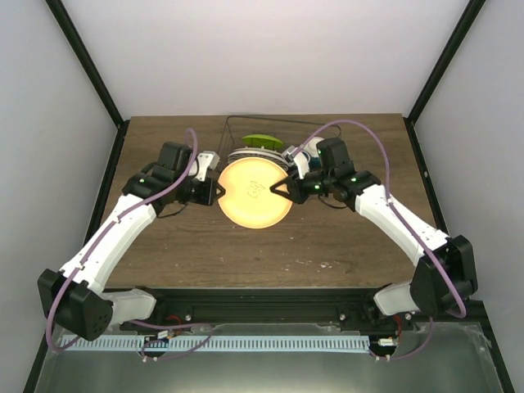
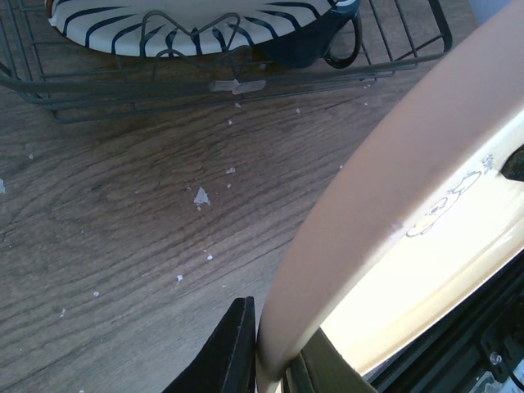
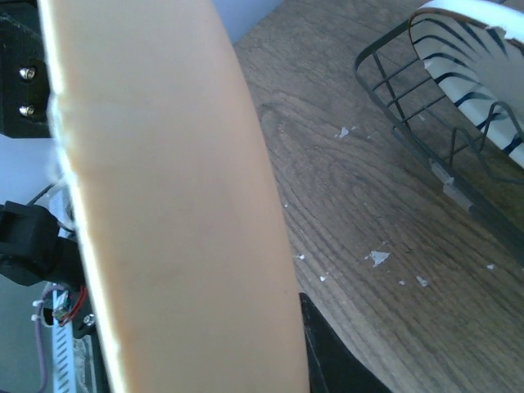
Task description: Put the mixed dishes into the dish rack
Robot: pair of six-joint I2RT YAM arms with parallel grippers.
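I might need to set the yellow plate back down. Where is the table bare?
Bare wood: the wide strip between the held yellow plate and the near table edge, plus the far corners either side of the rack. Crowded: the far middle, where the rack holds a striped plate and mug, left gripper and right gripper just in front.

The yellow plate, gripped at its left rim by the left gripper and at its right rim by the right gripper, blocks the central approach to the dish rack. A striped plate, mug and green plate occupy the rack's middle. The table lies open on the near side.
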